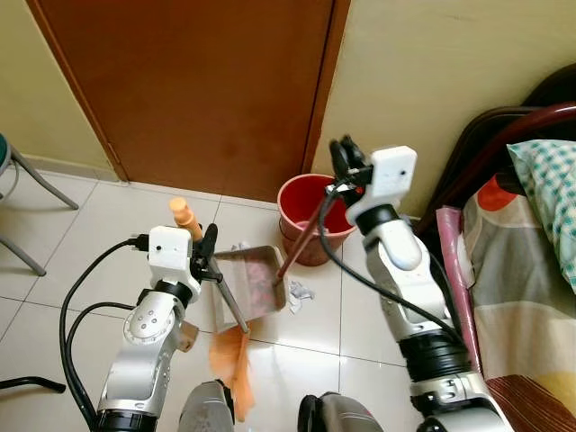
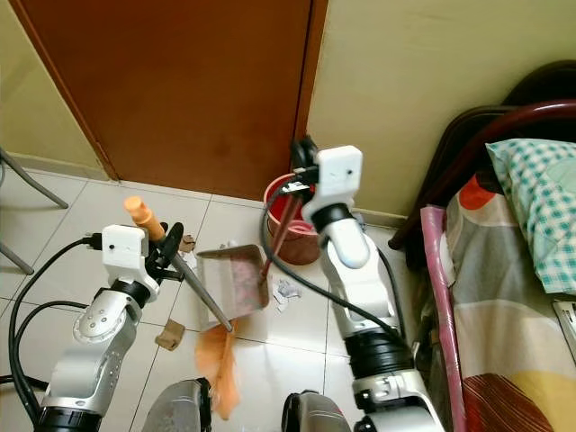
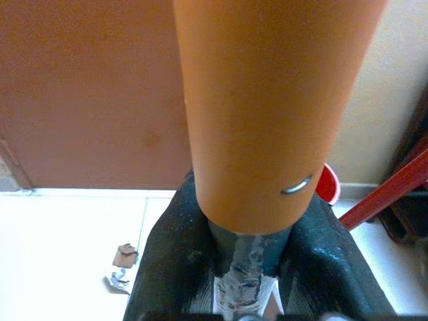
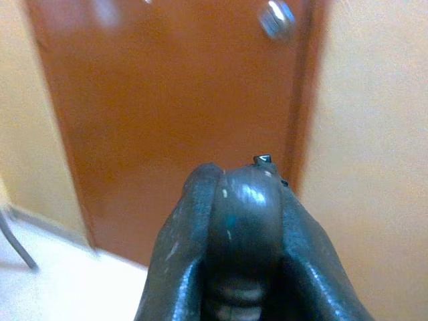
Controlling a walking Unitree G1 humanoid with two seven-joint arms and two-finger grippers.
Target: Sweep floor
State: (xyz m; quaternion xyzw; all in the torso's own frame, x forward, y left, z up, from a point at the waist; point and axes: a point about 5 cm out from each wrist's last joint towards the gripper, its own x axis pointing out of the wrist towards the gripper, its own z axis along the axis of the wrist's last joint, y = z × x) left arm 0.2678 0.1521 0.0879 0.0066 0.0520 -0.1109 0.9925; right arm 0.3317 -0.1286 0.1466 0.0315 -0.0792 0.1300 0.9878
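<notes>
Left eye view looks down on a tiled floor (image 1: 81,225) before a brown door (image 1: 198,81), where the robot works with both arms. The left gripper (image 1: 209,255) has its two black fingers clamped narrowly around the broom (image 1: 225,292), just below the orange handle end (image 1: 184,216); the grey shaft slants down to the orange bristles (image 1: 232,360), which rest on the tiles near the robot's feet. The right gripper (image 1: 342,166), raised high beside the wall, has its fingers closed tight on the top of the dustpan handle (image 1: 301,238), a thin reddish rod that runs down to the metal dustpan (image 1: 256,279). The pan sits on the floor between the bristles and the red bucket (image 1: 306,216), its far end close by the bucket.

Judging by how things lie, the sweeping is partly done. The pan seems to carry some reddish matter, yet scraps remain on the tiles: a crumpled white paper (image 1: 300,291) just beside the pan's right edge, a brown cardboard bit (image 2: 169,335) left of the bristles, and small pieces (image 2: 187,243) near the left gripper. These must be gathered, and the pan probably emptied into the bucket.

What lies in the pan is hard to make out. The bucket's inside is partly hidden by the right arm, and the bed (image 1: 531,234) at the right is cut off by the frame. The right wrist view is blurred.
</notes>
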